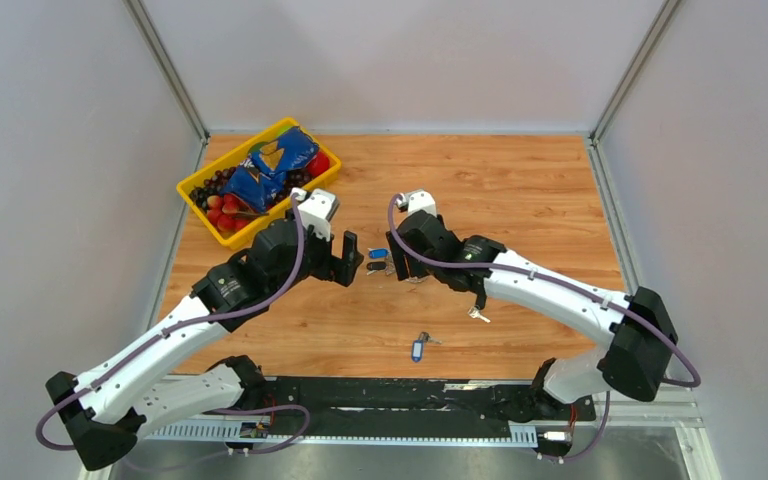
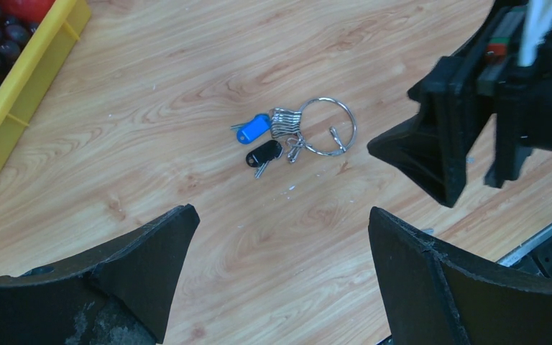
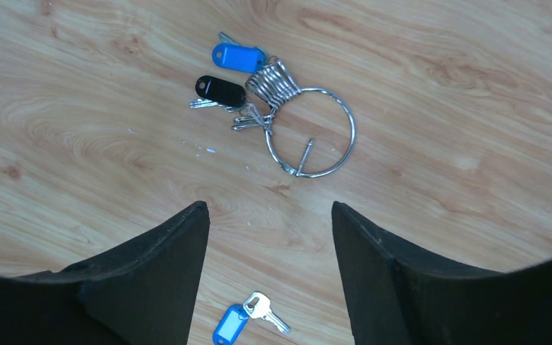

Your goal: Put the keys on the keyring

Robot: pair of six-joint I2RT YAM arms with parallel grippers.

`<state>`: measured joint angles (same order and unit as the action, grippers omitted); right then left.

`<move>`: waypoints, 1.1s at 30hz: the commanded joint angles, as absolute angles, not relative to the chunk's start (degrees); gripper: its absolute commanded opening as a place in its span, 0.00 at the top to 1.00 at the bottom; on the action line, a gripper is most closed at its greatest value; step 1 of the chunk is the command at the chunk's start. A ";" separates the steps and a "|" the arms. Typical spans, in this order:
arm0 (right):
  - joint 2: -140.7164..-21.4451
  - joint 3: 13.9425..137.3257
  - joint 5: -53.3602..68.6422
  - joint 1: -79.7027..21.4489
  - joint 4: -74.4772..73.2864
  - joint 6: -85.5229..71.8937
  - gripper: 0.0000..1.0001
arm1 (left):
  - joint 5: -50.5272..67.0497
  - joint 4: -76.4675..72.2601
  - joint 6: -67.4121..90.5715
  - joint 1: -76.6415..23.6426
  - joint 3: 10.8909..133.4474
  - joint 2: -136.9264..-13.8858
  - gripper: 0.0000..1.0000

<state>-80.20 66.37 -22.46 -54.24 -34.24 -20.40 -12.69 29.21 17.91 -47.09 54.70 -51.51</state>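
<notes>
Black fingers of the left end effector stand wide apart with nothing between them, their bases cut off by the bottom of the left wrist view. The right end effector is less wide open and also empty, and in the left wrist view part of it juts in at 3 o'clock. Between the two, flat on the wooden table, lies the keyring, touched by neither. At the ring's 10 o'clock a bunch of keys gathers round tight wire coils, among them a black-headed key and a blue tag. How each hangs on the ring is hard to make out. A loose key with its own blue tag lies well apart at 6 o'clock. At the table's 10 o'clock sits a yellow basket.
</notes>
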 commanded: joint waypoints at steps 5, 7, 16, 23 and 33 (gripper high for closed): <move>-87.90 63.45 -16.03 -53.20 -26.71 -35.28 0.52 | -12.64 29.35 17.40 -46.85 54.69 -50.16 0.00; -90.32 62.48 -14.88 -53.18 -25.61 -37.18 0.56 | -12.57 29.43 17.14 -46.78 54.48 -49.91 0.00; -94.93 58.63 -18.35 -51.68 -22.09 -43.87 0.70 | -12.51 29.70 15.88 -46.85 53.87 -49.74 0.00; -93.62 55.98 -22.38 -48.93 -20.17 -46.98 0.69 | -12.51 29.32 15.54 -46.86 53.33 -50.51 0.00; -96.82 59.71 -24.55 -47.57 -18.13 -44.84 0.67 | -12.53 29.00 15.19 -46.84 53.57 -51.67 0.00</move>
<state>-95.53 56.53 -22.22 -47.86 -21.50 -44.97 -12.53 29.89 16.25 -47.09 53.52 -51.72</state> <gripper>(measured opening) 0.324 0.998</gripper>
